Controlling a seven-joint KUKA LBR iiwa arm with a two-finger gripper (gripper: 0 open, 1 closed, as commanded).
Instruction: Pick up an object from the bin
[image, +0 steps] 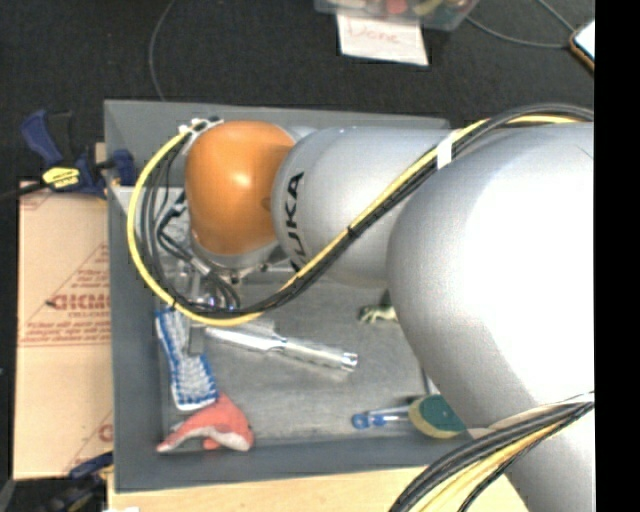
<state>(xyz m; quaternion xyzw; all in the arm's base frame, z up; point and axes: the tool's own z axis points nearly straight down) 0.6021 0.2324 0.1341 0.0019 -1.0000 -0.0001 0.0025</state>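
Where the arm reads KUKA, blue brush lying nearby.

Two brushes, one rod, one pink toy

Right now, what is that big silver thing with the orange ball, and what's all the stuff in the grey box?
It's a robot arm, seen by a camera looking down from above. The orange cover sits on its wrist. Its gripper hangs over the left side of the bin, just above a blue and white brush. Nearby lie a shiny silver stick, a pink floppy thing and a blue stick with a green round end. I can't tell if it holds anything.
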